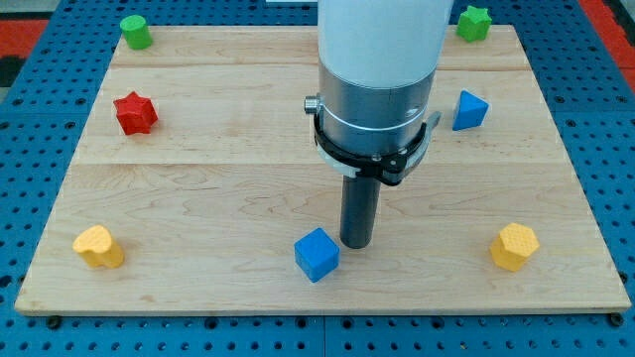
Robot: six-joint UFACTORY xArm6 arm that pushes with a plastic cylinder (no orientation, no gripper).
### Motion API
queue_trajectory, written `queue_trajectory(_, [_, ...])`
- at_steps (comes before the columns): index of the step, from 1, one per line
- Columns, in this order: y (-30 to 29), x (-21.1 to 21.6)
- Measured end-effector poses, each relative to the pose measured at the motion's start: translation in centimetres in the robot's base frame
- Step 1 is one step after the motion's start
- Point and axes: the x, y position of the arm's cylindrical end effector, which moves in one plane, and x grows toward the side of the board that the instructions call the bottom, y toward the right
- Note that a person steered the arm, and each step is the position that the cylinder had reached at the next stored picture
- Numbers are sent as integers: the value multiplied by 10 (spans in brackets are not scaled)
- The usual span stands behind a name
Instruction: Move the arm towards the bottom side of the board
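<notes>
My tip (356, 243) rests on the wooden board (198, 198) well below its middle. A blue cube (317, 254) lies just to the tip's lower left, very close to it; I cannot tell if they touch. The arm's white and grey body (375, 79) rises above the tip to the view's top.
A red star block (135, 113) is at the left. A green round block (135, 31) is at the top left and a green star block (474, 22) at the top right. A blue block (469, 109) is right of the arm. A yellow block (99, 246) sits bottom left, a yellow hexagon (514, 246) bottom right.
</notes>
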Motion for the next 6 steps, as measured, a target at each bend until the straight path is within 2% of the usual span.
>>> queue_trajectory(1, [2, -3])
queue_trajectory(2, [28, -8])
queue_trajectory(3, [35, 3])
queue_trajectory(4, [51, 33])
queue_trajectory(6, [151, 60])
